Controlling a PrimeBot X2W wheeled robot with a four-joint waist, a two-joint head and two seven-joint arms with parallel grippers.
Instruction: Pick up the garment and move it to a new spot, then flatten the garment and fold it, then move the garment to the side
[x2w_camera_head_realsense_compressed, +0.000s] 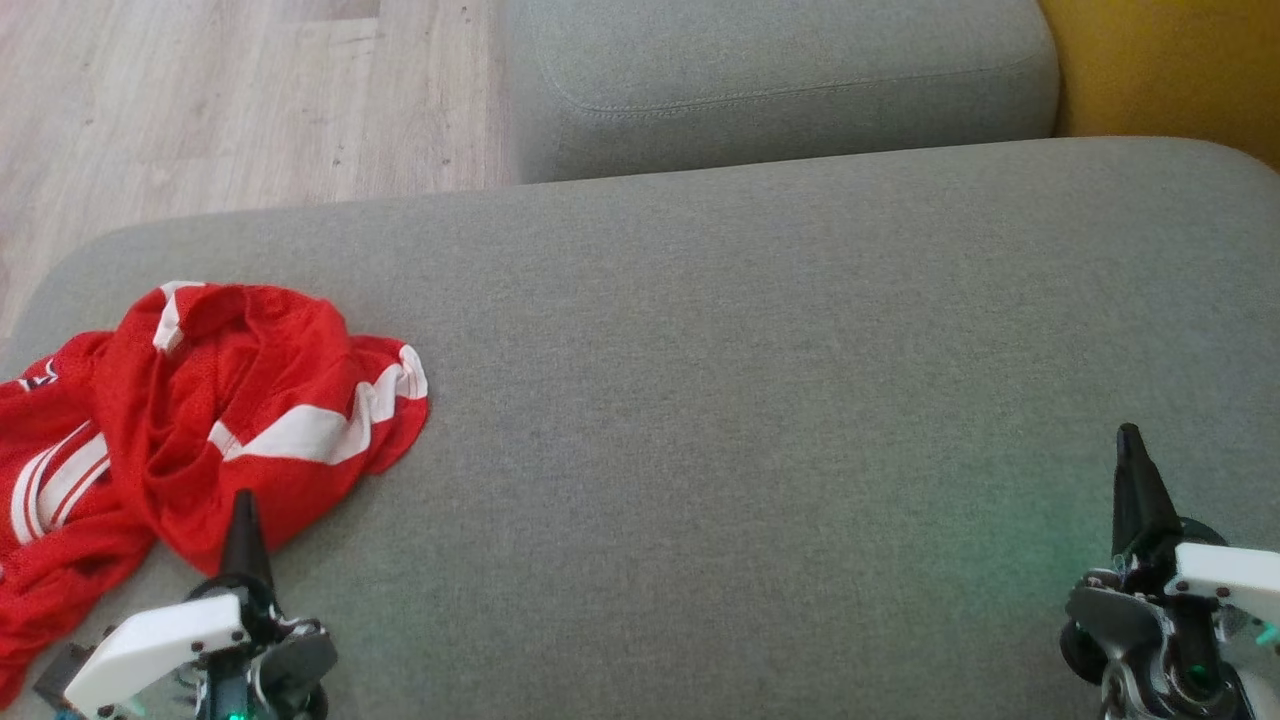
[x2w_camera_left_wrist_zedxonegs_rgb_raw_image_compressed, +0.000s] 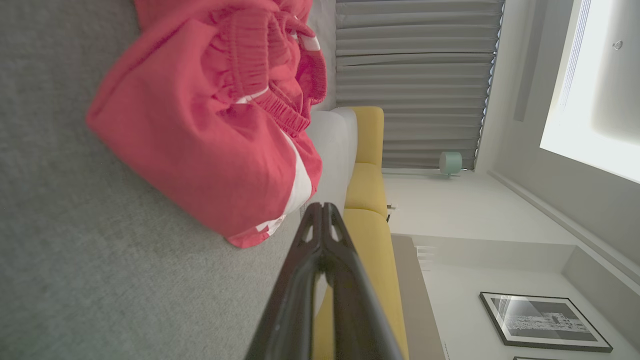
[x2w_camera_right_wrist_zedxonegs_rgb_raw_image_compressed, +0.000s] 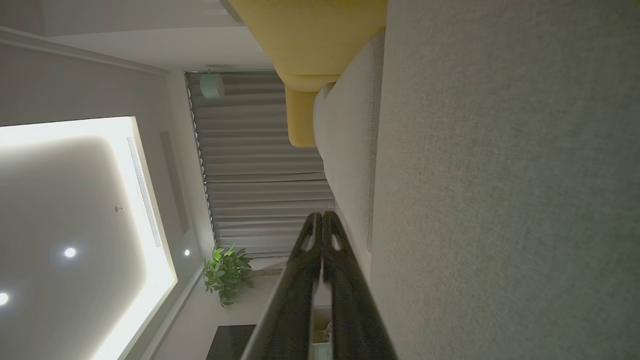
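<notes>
just ahead of the left hand (x2w_camera_head_realsense_compressed: 243, 505), the garment (x2w_camera_head_realsense_compressed: 250, 400) is thin red mesh cloth, matt and crumpled, with smoother white cloth bands. the sofa seat (x2w_camera_head_realsense_compressed: 750, 400) under that hand is grey woven cloth, matt and slightly rough. the hand's fingers (x2w_camera_left_wrist_zedxonegs_rgb_raw_image_compressed: 295, 300) look like dark glossy plastic, and its casing (x2w_camera_head_realsense_compressed: 160, 640) like smooth white plastic. far beyond it, the floor (x2w_camera_head_realsense_compressed: 200, 100) is pale wood-grain planks with a low sheen. beyond the right hand (x2w_camera_head_realsense_compressed: 1130, 445), a yellow cushion (x2w_camera_head_realsense_compressed: 1170, 60) is matt cloth.

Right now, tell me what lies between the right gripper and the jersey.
Head view: bare grey cushion from the right gripper to the jersey, with the left gripper at the jersey's edge.
</notes>
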